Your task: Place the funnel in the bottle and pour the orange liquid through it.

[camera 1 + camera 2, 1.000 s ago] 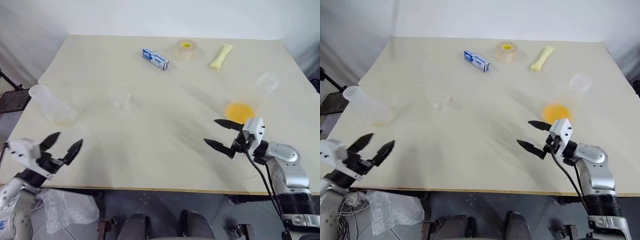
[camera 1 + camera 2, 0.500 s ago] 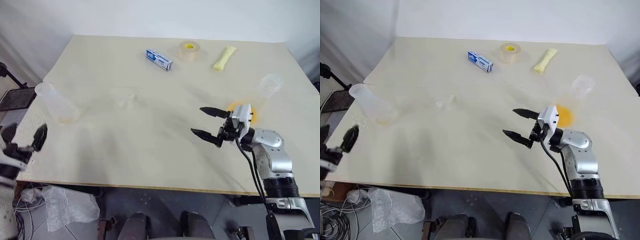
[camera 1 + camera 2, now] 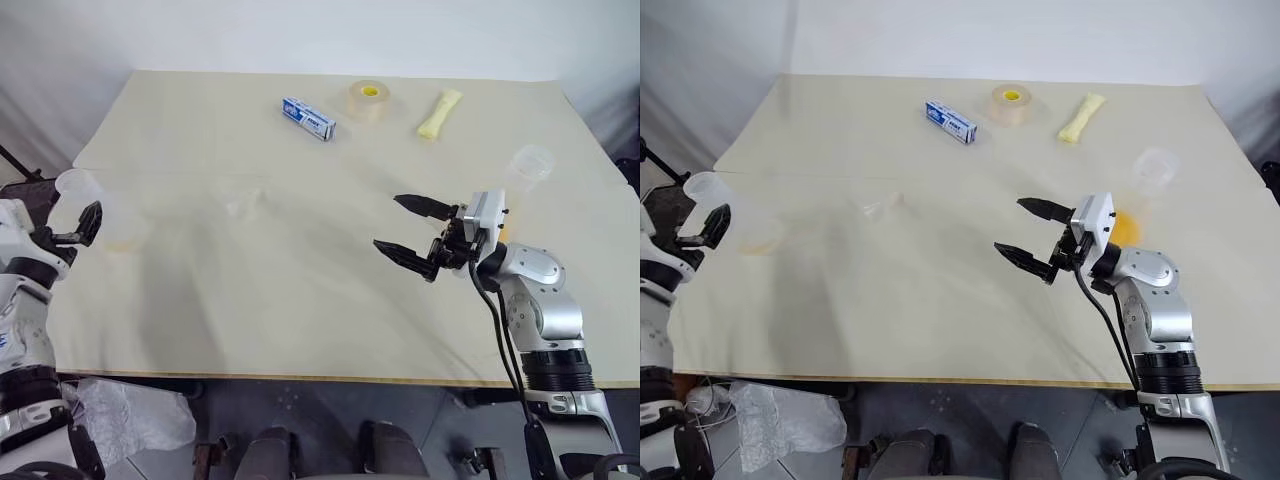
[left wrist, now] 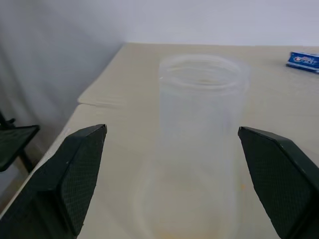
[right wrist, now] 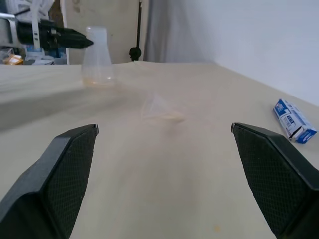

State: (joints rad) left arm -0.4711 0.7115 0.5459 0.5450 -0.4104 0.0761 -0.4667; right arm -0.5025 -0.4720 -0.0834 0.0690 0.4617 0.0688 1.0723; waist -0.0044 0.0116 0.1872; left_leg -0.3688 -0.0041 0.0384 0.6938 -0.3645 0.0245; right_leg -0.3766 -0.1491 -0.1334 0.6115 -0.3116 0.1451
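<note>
The clear flask-shaped bottle [image 3: 92, 212] stands near the table's left edge. My left gripper [image 4: 172, 129] is open, and the bottle [image 4: 199, 149] rises just ahead between its spread fingers, apart from both. The small clear funnel [image 3: 245, 203] lies on its side on the table, left of centre. My right gripper [image 3: 387, 222] hangs open and empty above the table, pointing left toward the funnel [image 5: 159, 109]. A tall clear cup [image 3: 1155, 165] stands at the right with the orange liquid [image 3: 1124, 228] in its bottom, partly hidden behind the right gripper's wrist.
At the far side lie a blue-and-white box [image 3: 309, 117], a tape roll with a yellow core [image 3: 370, 98] and a pale yellow packet [image 3: 441, 112]. The table's [image 3: 300, 320] left edge runs close behind the bottle.
My left gripper has swung out and forward from the table's front edge up to the bottle. My right gripper has risen and shifted left, away from the cup. Both stayed open.
</note>
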